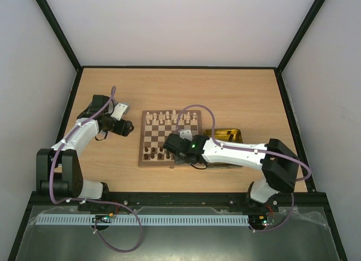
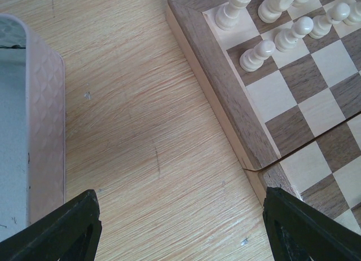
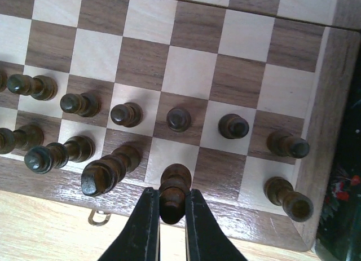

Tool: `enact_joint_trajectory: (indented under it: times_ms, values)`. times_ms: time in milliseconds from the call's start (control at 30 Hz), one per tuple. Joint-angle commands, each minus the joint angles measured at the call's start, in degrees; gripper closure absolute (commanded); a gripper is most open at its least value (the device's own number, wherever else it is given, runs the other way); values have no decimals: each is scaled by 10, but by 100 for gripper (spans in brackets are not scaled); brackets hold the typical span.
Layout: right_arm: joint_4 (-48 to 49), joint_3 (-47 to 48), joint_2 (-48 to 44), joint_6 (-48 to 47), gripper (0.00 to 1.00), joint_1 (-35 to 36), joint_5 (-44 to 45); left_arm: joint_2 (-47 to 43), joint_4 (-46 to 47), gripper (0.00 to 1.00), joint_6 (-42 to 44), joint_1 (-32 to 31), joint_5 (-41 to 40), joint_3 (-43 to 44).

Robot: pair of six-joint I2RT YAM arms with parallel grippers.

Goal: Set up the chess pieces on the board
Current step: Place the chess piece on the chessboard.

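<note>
The board (image 1: 169, 138) lies mid-table, cream pieces (image 1: 169, 116) along its far rows and dark pieces (image 1: 153, 154) along its near rows. My right gripper (image 3: 172, 213) is shut on a dark brown piece (image 3: 174, 193), held over a pale square in the nearest row. In the top view it (image 1: 172, 146) hovers above the board's near edge. Other dark pieces (image 3: 179, 119) stand in the two near rows. My left gripper (image 2: 180, 227) is open and empty over bare table, left of the board's rim (image 2: 225, 86). Cream pieces (image 2: 256, 54) show at that corner.
A yellow-lined tin (image 1: 224, 138) sits right of the board, partly under my right arm. An open, pale pink container lies left of the board; its edge shows in the left wrist view (image 2: 42, 114). A small metal clasp (image 3: 98, 217) hangs off the board's near rim.
</note>
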Motion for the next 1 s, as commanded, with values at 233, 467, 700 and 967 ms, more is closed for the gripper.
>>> enact_joint_trajectory:
  times_ms: [233,467,700,967]
  values:
    - [27,-8,25,10,93,5,10,-5,0,21,0,5,3,-9]
    - [30,-8,31,8,93,5,15,-5,0,21,0,5,4,-9]
    - [29,-12,36,8,92,5,18,-5,0,21,0,6,5,-9]
    - [28,-12,40,8,88,5,18,-4,-1,21,0,6,6,-8]
